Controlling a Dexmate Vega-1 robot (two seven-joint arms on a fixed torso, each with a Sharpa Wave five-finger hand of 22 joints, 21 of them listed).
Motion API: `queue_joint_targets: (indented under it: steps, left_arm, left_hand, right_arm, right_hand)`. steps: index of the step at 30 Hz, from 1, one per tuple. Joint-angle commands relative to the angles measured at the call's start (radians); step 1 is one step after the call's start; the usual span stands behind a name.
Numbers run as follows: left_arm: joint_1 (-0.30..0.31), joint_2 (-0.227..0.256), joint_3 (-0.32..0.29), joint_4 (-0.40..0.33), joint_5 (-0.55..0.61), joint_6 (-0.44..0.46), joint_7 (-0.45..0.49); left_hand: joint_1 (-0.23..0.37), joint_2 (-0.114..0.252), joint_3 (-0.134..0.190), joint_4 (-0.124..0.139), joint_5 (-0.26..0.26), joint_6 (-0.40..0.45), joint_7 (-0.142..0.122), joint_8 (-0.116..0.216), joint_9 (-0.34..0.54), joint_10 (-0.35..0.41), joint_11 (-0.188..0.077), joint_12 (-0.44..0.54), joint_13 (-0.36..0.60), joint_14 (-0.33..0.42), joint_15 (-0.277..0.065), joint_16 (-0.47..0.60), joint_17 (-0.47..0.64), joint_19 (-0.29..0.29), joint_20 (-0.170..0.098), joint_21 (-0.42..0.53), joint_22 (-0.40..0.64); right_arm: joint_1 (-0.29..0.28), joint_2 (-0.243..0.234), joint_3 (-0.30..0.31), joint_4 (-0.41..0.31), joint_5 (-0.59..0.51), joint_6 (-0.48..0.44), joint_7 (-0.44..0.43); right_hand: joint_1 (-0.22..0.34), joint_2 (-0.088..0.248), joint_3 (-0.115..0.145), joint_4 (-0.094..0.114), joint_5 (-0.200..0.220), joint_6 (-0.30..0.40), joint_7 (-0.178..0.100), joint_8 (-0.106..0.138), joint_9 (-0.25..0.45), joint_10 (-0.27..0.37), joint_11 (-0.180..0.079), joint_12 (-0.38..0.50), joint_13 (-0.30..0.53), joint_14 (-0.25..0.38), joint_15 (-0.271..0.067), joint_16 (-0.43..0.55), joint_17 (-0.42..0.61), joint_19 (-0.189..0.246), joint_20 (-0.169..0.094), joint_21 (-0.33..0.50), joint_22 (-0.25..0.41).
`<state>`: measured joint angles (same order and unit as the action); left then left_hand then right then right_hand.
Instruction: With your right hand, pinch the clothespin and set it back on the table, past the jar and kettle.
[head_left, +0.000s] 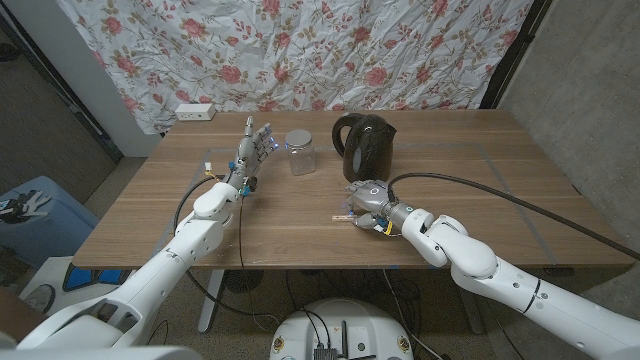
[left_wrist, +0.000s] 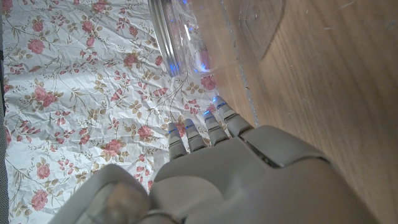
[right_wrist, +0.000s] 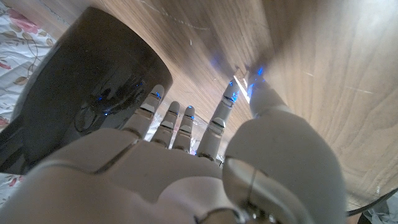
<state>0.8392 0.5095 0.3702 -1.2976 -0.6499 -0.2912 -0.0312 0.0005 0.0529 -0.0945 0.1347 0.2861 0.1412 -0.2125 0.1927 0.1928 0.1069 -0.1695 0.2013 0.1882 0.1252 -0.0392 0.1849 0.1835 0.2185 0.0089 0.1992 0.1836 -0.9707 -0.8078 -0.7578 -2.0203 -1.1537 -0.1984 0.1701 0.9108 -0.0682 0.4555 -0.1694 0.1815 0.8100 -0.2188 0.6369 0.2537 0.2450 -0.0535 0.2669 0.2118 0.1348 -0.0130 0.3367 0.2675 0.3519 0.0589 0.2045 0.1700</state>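
The clothespin (head_left: 343, 212) is a small pale piece low on the wooden table (head_left: 480, 210), in front of the black kettle (head_left: 365, 146). My right hand (head_left: 370, 198) is down over it, its thumb and a finger closing on the pin. In the right wrist view, the thumb tip nears a fingertip at the pale clothespin (right_wrist: 244, 79), with the kettle (right_wrist: 81, 93) just beyond the other fingers. The clear glass jar (head_left: 300, 151) stands left of the kettle. My left hand (head_left: 254, 150) stands beside the jar, fingers apart and raised, holding nothing.
A white power strip (head_left: 194, 111) lies at the table's back left corner, and a floral cloth (head_left: 300, 50) hangs behind the table. Cables trail over the table from both arms. Bare wood stretches behind the jar and kettle and along the right side.
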Motion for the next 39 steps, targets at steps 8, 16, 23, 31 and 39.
queue_joint_targets:
  steps: [8, 16, 23, 31, 39]
  left_arm:
    - [0.000, 0.000, 0.000, 0.000, 0.000, 0.000, 0.000]
    - [0.000, 0.000, 0.000, 0.001, 0.000, 0.000, 0.000]
    - [0.000, 0.000, 0.000, 0.001, 0.000, 0.000, 0.000]
    - [0.000, 0.000, 0.000, 0.000, 0.000, 0.000, 0.000]
    - [0.000, 0.000, 0.000, 0.000, 0.000, 0.000, 0.000]
  left_hand:
    - [0.003, 0.008, 0.001, 0.006, 0.004, 0.000, -0.009, 0.006, 0.005, 0.003, -0.006, 0.006, 0.002, 0.009, -0.007, 0.005, 0.004, 0.008, 0.001, 0.007, 0.002]
    - [0.003, 0.008, 0.001, 0.006, 0.004, 0.000, -0.009, 0.006, 0.005, 0.001, -0.007, 0.005, 0.002, 0.009, -0.007, 0.005, 0.004, 0.008, 0.001, 0.007, 0.002]
    - [0.003, 0.008, 0.001, 0.006, 0.004, 0.000, -0.009, 0.006, 0.005, 0.003, -0.007, 0.006, 0.002, 0.009, -0.007, 0.005, 0.004, 0.008, 0.000, 0.007, 0.002]
    - [0.003, 0.008, 0.001, 0.006, 0.003, 0.000, -0.009, 0.006, 0.005, 0.003, -0.007, 0.006, 0.002, 0.008, -0.007, 0.005, 0.004, 0.009, 0.001, 0.007, 0.003]
    - [0.003, 0.008, 0.001, 0.006, 0.003, 0.001, -0.009, 0.006, 0.005, 0.001, -0.007, 0.005, 0.002, 0.008, -0.006, 0.005, 0.004, 0.008, 0.001, 0.007, 0.003]
  right_arm:
    - [0.014, -0.004, 0.001, 0.024, 0.045, 0.020, -0.065]
    - [0.011, -0.014, 0.014, 0.028, 0.077, 0.035, -0.111]
    - [0.007, -0.023, 0.022, 0.024, 0.098, 0.042, -0.129]
    - [-0.002, -0.037, 0.038, 0.023, 0.134, 0.055, -0.153]
    - [-0.010, -0.048, 0.054, 0.017, 0.170, 0.064, -0.169]
  right_hand:
    - [0.027, 0.015, 0.005, -0.003, 0.006, 0.019, -0.003, 0.014, 0.006, 0.020, -0.005, 0.004, 0.004, 0.020, -0.015, 0.014, 0.005, 0.019, -0.002, 0.007, 0.003]
    - [0.037, 0.018, 0.003, -0.002, 0.004, 0.026, -0.003, 0.020, 0.008, 0.031, -0.008, 0.004, 0.005, 0.030, -0.021, 0.019, 0.008, 0.029, -0.004, 0.008, 0.003]
    - [0.041, 0.019, 0.001, -0.001, 0.003, 0.033, -0.003, 0.025, 0.010, 0.037, -0.009, 0.005, 0.005, 0.037, -0.027, 0.023, 0.009, 0.035, -0.006, 0.008, 0.003]
    - [0.045, 0.022, -0.002, 0.001, 0.002, 0.040, -0.003, 0.030, 0.012, 0.048, -0.013, 0.006, 0.005, 0.041, -0.029, 0.026, 0.011, 0.039, -0.008, 0.008, 0.003]
    - [0.047, 0.024, -0.005, 0.003, 0.001, 0.046, -0.003, 0.034, 0.014, 0.052, -0.014, 0.005, 0.005, 0.045, -0.030, 0.029, 0.013, 0.042, -0.008, 0.007, 0.003]
